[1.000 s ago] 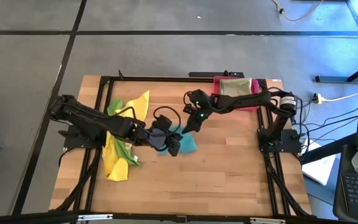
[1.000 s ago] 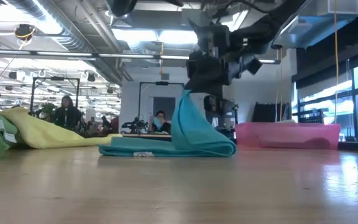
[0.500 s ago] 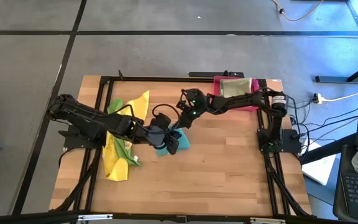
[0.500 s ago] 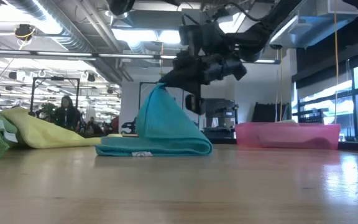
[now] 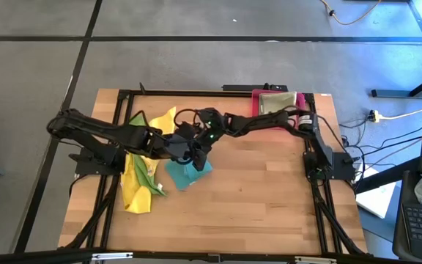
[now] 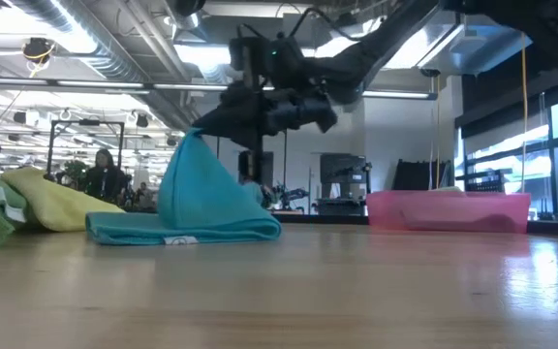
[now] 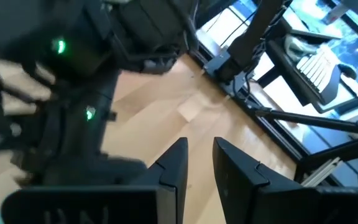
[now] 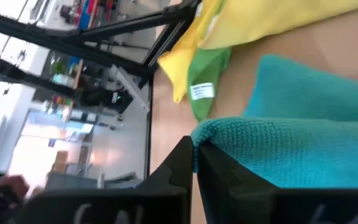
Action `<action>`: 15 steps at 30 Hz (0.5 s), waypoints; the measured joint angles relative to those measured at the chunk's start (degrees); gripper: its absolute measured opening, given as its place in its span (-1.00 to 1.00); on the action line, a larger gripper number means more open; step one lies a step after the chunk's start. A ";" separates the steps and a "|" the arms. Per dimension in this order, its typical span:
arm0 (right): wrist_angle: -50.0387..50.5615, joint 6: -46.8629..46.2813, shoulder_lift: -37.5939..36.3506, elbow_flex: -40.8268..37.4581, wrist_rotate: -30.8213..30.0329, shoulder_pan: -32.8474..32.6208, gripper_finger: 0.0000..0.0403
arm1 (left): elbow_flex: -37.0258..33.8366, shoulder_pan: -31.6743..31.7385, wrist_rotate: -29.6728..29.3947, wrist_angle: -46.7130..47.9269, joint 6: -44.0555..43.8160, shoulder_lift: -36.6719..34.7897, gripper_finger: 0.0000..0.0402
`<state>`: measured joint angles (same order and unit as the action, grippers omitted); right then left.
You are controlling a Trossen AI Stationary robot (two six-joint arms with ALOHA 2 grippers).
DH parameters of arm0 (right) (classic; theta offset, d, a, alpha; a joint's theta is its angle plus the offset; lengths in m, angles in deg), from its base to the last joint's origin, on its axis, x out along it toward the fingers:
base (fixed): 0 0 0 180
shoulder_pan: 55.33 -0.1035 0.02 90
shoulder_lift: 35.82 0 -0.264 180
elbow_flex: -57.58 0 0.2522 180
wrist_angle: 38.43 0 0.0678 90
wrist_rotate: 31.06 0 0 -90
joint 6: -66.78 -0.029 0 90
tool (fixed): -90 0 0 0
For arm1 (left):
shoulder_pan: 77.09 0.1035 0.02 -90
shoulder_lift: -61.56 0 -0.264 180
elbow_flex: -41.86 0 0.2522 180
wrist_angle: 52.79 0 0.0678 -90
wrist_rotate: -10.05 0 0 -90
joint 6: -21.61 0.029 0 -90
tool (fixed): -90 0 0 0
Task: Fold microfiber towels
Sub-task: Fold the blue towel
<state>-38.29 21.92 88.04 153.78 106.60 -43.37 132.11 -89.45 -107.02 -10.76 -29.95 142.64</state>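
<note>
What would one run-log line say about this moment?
task: fold towels | right gripper: shut on teal towel, edge lifted, whole towel dragged left | left gripper: high above the table, holding nothing visible | yellow towels: unfolded

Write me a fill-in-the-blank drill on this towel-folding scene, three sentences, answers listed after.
1. The right pincer is shut on an edge of the ____ towel, lifting it into a peak.
2. The pink-red tray sits at the table's far ____ corner in the high view.
3. The bright green towel lies bunched with the ____ towels under the left arm.

Missing words: teal; right; yellow
</note>
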 joint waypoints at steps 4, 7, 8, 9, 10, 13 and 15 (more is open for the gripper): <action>-0.16 0.39 2.41 3.25 1.59 -1.32 -0.90 | 0.00 0.00 -0.41 -0.16 1.82 -0.57 -0.67; -0.30 0.83 3.37 5.44 1.35 -2.30 -0.91 | 0.00 -0.02 -0.29 0.97 2.28 -0.89 -0.67; -0.39 0.80 3.78 6.22 0.37 -2.59 -0.91 | 0.00 -0.02 -0.23 1.51 2.31 -1.04 -0.67; -0.36 0.38 4.18 6.91 -0.20 -2.86 -0.91 | 0.00 0.00 -0.07 1.84 2.30 -1.12 -0.67; -0.29 0.11 4.53 7.63 -0.64 -3.01 -0.91 | 0.00 0.00 0.04 2.31 2.39 -1.20 -0.67; -0.50 0.18 5.85 9.71 -1.34 -3.69 -0.91 | -0.04 0.00 0.17 3.25 2.69 -1.67 -0.67; -0.39 0.02 7.08 10.96 -1.07 -4.15 -0.89 | -0.02 0.00 0.19 3.53 3.01 -1.98 -0.67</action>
<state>-38.67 21.94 95.12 164.74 105.52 -47.52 132.09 -89.45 -106.83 -7.22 -26.95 140.66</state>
